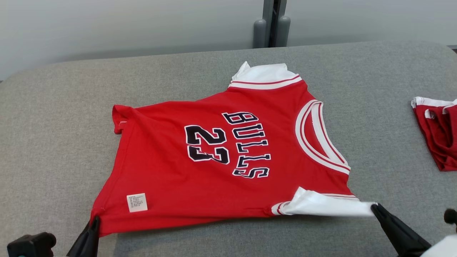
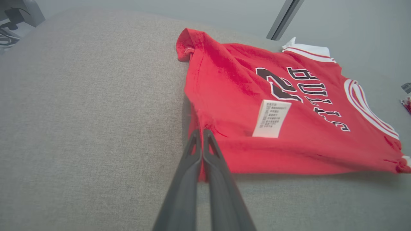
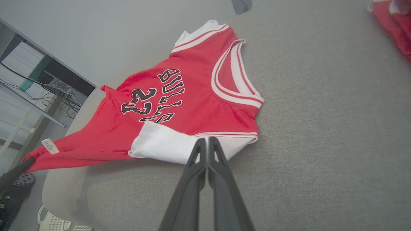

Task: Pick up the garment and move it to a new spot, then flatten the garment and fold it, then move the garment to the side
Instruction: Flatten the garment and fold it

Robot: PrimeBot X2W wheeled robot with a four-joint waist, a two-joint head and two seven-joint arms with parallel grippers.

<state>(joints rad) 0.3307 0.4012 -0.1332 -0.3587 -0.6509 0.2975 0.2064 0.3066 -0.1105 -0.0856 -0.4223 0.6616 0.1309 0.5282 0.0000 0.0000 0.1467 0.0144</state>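
A red basketball jersey [image 1: 214, 167] with "BULLS 23" in black letters and white trim lies across the grey table, its near edge raised off the surface. My left gripper [image 1: 93, 223] is shut on the jersey's near left hem corner [image 2: 200, 134], beside a white care label [image 2: 271, 118]. On the near right, my right gripper [image 1: 375, 208] is shut on the white sleeve, which is stretched toward it. The neck opening [image 1: 317, 135] faces right, and the far sleeve [image 1: 264, 76] rests flat.
A second folded red and white garment [image 1: 437, 134] lies at the table's right edge. A dark post [image 1: 272, 23] stands behind the table's far edge. Bare grey cloth [image 1: 53, 142] stretches to the left, and shelving with cables [image 3: 38, 83] stands beyond it.
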